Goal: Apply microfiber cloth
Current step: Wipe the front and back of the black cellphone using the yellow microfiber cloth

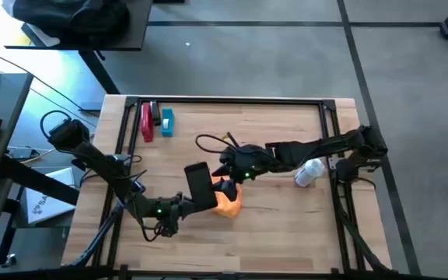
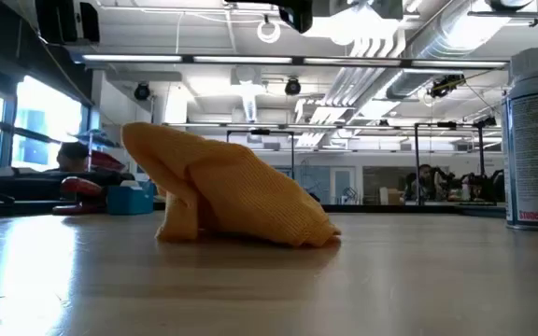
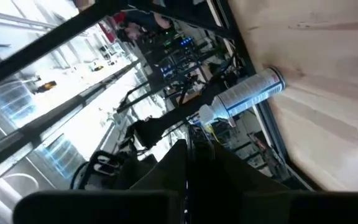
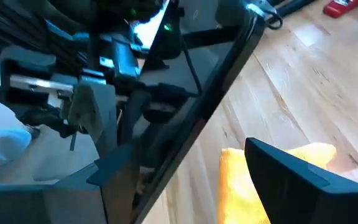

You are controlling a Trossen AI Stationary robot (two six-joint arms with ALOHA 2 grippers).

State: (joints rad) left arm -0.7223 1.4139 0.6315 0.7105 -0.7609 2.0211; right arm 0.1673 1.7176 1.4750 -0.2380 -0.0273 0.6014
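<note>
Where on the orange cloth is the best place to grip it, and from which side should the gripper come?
Grip the raised fold at the top of the microfiber cloth, coming straight down from above. In the low view it sits bunched into a hump on the table, so the peak gives loose fabric to pinch, while its edges lie flat on the wood.

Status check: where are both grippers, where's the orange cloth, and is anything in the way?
Left gripper shut on black phone, held off the table. Right gripper open over microfiber cloth, which lies bunched on the table. White spray bottle lies aside, clear.
</note>
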